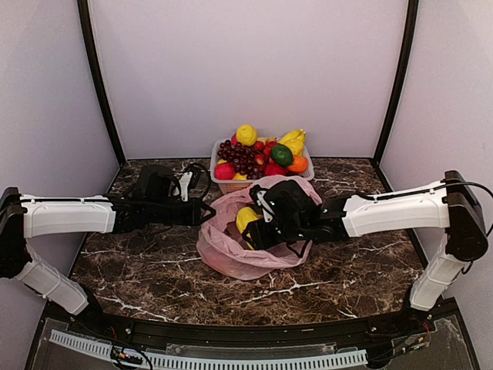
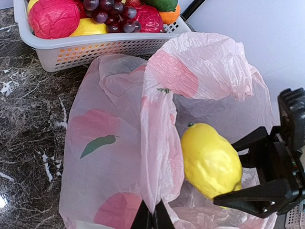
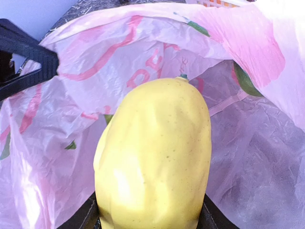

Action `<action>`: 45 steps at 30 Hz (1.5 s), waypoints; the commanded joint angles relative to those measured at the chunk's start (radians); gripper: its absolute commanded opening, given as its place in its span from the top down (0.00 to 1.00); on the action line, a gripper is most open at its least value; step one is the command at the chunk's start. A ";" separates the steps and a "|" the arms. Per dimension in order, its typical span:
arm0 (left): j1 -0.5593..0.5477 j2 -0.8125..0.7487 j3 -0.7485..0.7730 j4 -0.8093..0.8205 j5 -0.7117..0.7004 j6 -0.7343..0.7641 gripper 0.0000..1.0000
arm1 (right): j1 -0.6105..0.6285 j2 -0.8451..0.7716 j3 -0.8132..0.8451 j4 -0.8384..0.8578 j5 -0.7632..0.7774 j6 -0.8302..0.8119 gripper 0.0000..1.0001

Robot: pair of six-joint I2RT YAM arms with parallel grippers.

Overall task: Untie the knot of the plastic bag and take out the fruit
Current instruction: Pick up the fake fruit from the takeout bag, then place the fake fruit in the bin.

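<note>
Extraction step: right gripper [image 1: 253, 229] clamps the yellow fruit [image 3: 152, 157] between its fingers. Left gripper [image 2: 152, 218] pinches the plastic bag [image 2: 119, 157] rim. Next, lift clear.

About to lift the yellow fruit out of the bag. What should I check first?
1. Right gripper shut on the yellow fruit: ok.
2. Left gripper pinching the plastic bag rim, mouth untied and open: ok.
3. Fruit uncovered from above: ok.
4. No film trapped under the right fingers: cannot tell.
5. Room in the basket: cannot tell, it is heaped.
</note>
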 commanded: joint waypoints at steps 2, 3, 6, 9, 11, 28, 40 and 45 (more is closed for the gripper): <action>-0.004 -0.012 0.029 -0.060 -0.029 0.007 0.99 | 0.048 -0.099 -0.038 -0.021 0.011 0.028 0.64; -0.004 -0.016 0.030 -0.070 -0.038 0.019 0.99 | 0.054 -0.116 -0.041 -0.022 0.014 0.032 0.64; -0.003 -0.025 0.034 -0.111 -0.057 0.047 0.99 | 0.070 -0.172 -0.042 -0.024 0.029 0.040 0.64; -0.002 -0.021 0.037 -0.119 -0.049 0.059 0.99 | 0.078 -0.221 -0.041 -0.022 0.047 0.044 0.64; -0.002 -0.016 0.036 -0.119 -0.032 0.063 0.99 | 0.079 -0.245 -0.042 -0.016 0.055 0.047 0.64; -0.004 -0.069 -0.039 -0.118 0.176 0.199 0.97 | 0.021 -0.287 0.159 -0.180 0.256 -0.045 0.62; 0.047 -0.229 0.113 -0.375 0.079 0.211 0.05 | -0.161 -0.130 0.373 -0.248 0.199 -0.128 0.61; 0.247 -0.268 0.126 -0.404 0.220 0.200 0.02 | -0.227 -0.037 0.469 -0.263 0.155 -0.158 0.61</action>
